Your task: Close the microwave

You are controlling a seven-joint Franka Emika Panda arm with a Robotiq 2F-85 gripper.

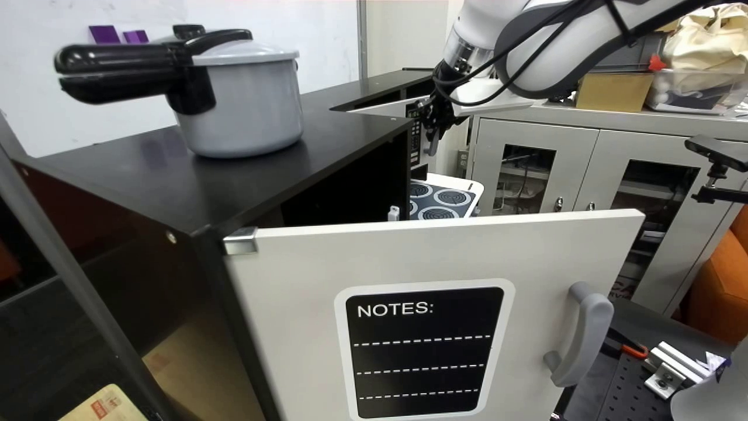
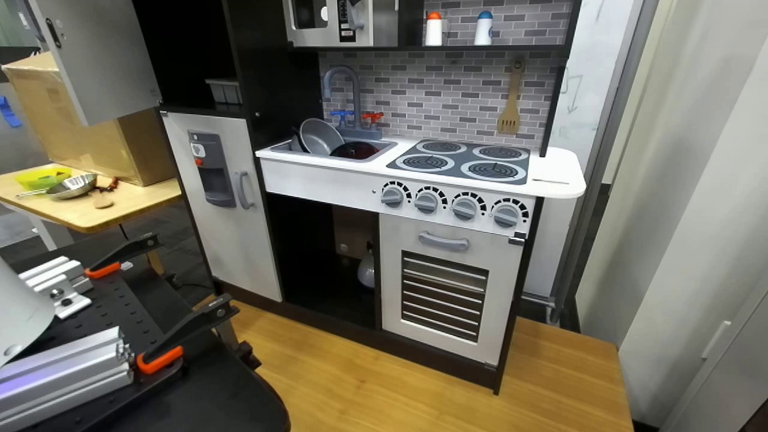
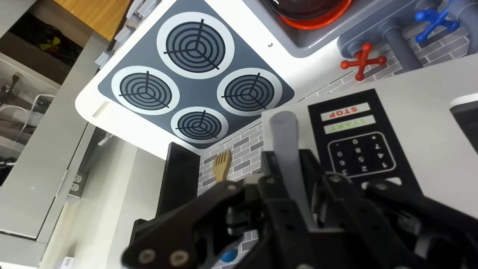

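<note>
Evidently we had the handle (image 3: 285,134) pinched in our gripper (image 3: 289,158), its long axis between the fingers (image 3: 310,164), microwave (image 3: 416,123) behind.

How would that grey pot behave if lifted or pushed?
Lifted by its black handle, the grey pot would probably dip, since the handle juts out sideways. Pushed, it might slide rather than roll, being broad and standing upright.

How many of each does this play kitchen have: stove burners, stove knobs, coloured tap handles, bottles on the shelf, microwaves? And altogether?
Stove burners: 4
Stove knobs: 4
Tap handles: 2 (one red, one blue)
Shelf bottles: 2 (one orange-topped, one blue-topped)
Microwave: 1
Total: 13
</note>
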